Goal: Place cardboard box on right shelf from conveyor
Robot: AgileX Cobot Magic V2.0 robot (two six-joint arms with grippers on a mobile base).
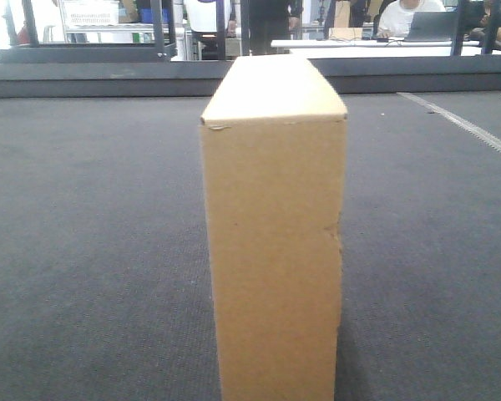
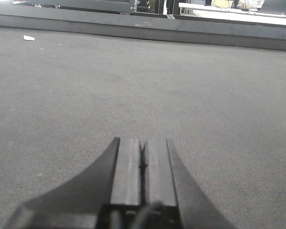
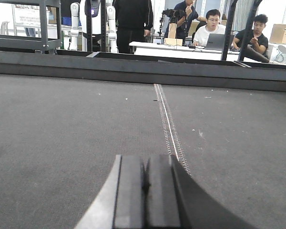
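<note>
The cardboard box (image 1: 274,242) stands end-on and upright on the conveyor (image 1: 92,251), filling the middle of the front view; its right edge is slightly creased. Neither gripper shows in that view. In the left wrist view my left gripper (image 2: 143,142) hovers low over the bare dark belt (image 2: 133,81), its two pads pressed together with nothing between them. In the right wrist view my right gripper (image 3: 146,159) is likewise shut and empty, just left of the belt's metal lacing seam (image 3: 169,124). The box is out of both wrist views. The right shelf is out of view.
A raised dark rail (image 3: 143,71) bounds the belt's far side. Beyond it stand a white table (image 3: 181,50) with seated people (image 3: 210,28), a standing person (image 3: 131,19) and metal racks (image 1: 117,25). A scrap of white paper (image 2: 29,37) lies on the belt far left.
</note>
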